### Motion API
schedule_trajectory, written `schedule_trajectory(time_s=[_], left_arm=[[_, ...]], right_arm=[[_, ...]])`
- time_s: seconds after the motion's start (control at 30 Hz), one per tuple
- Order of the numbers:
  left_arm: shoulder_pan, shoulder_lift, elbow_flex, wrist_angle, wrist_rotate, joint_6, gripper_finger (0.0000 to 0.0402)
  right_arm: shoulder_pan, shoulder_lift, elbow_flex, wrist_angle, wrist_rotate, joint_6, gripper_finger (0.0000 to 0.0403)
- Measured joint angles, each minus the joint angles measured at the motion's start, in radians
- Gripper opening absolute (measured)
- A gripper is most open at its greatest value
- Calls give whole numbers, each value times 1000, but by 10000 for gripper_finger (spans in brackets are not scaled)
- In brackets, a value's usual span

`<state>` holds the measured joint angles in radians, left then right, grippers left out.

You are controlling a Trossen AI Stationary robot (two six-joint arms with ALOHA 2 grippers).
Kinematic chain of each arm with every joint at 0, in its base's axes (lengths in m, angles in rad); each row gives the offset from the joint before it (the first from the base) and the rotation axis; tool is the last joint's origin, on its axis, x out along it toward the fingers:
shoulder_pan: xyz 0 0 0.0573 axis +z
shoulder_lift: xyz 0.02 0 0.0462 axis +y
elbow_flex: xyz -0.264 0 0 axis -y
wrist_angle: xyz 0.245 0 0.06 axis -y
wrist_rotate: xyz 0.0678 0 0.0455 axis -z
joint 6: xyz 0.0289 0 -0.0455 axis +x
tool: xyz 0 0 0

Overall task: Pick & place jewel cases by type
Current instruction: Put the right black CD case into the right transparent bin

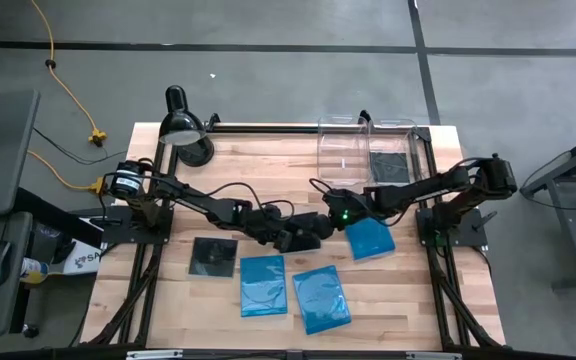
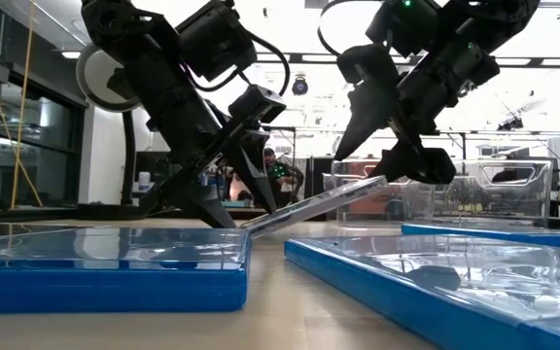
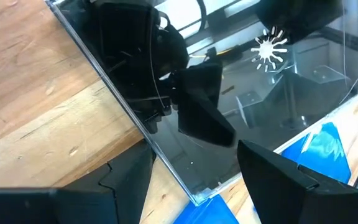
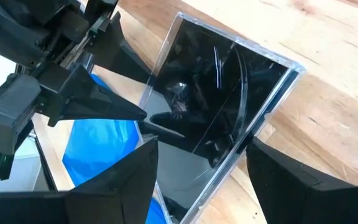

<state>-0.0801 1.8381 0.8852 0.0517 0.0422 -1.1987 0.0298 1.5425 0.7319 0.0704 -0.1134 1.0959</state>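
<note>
Held case: a glossy black square plastic jewel case [image 2: 309, 206] is tilted, one edge down near the wooden bench [image 1: 418, 290], the other raised toward the right arm
Left gripper: the left gripper [image 1: 280, 239] sits at mid-bench with its fingers spread on either side of the low edge of the case; whether they pinch it I cannot tell
Right gripper: the right gripper [image 2: 387, 165] meets the raised edge, fingers apart around it; firm contact is unclear
Other cases: one black square case [image 1: 214, 256] lies flat on the bench toward the left arm; two bright blue rectangular cases [image 1: 263, 285] [image 1: 320, 297] lie side by side at the near edge; a third blue case [image 1: 370, 239] lies just beside the right gripper
Bins: two clear plastic bins [image 1: 343, 150] stand at the far edge; the one nearer the right arm holds something dark [image 1: 389, 166]
Risk of slip: thin slick plastic held only by its edges, so a loose hold would likely let it slide flat
Risk of clash: the two grippers are very close, so a small misjudged move could knock fingers together
Risk of nudge: the tilted case hangs near the third blue case and could push it
Risk of flex: both arms pulling at once may spring the lid open
</note>
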Motion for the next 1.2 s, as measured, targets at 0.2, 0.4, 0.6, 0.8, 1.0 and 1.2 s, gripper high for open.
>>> schedule_trajectory(time_s=[0.2, 0.4, 0.6, 0.8, 1.0, 1.2], left_arm=[[-6, 0, 0, 5, -10, 1, 236], [-6, 0, 1, 8, -4, 13, 236], [-6, 1, 1, 27, 4, 18, 236], [-7, 5, 3, 66, 4, 16, 236], [-8, 5, 3, 81, 0, 21, 236], [-9, 7, 3, 130, 0, 39, 236]], right_arm=[[0, 0, -1, 10, 3, 3, 224], [-1, -6, -1, 50, 11, 3, 224], [-1, -52, 3, 82, 20, -5, 224], [1, -56, 3, 78, 38, -4, 224], [3, -54, 4, 108, 56, -4, 224], [4, -53, 4, 193, 47, -1, 224]])
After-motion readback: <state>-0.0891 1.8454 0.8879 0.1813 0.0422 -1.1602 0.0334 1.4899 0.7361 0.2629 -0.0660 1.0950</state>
